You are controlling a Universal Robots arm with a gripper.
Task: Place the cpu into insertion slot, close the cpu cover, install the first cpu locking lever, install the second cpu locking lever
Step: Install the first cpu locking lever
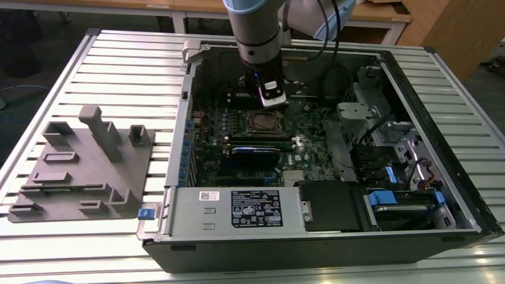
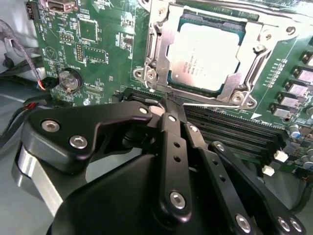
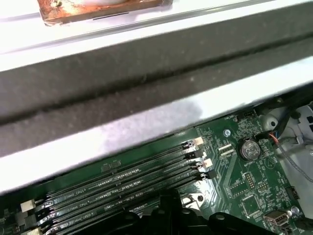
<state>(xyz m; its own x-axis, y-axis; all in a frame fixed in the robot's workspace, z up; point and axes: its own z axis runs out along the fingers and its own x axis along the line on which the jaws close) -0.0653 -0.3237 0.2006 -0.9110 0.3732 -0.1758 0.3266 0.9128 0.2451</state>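
Observation:
The cpu [image 2: 208, 51], a silvery square chip, lies flat in the insertion slot [image 1: 261, 123] on the green motherboard [image 2: 98, 44]. The cpu cover [image 2: 164, 46], a silver frame, lies down over the chip's edges. A thin silver lever rod [image 2: 215, 104] runs along the socket's side nearest my gripper. My gripper [image 2: 168, 105] is shut, its black fingers [image 2: 171, 142] meeting at the tip right beside that rod's end; whether they touch it I cannot tell. In the exterior view the gripper [image 1: 272, 102] hangs just behind the socket.
Black memory slots [image 2: 234, 132] [image 3: 122, 181] lie between gripper and socket. A coin battery [image 2: 68, 79] sits on the board. The case wall [image 3: 146, 73] is close by. A labelled power supply [image 1: 236, 208], drive bays [image 1: 394, 171] and a grey fixture plate [image 1: 87, 165] surround the board.

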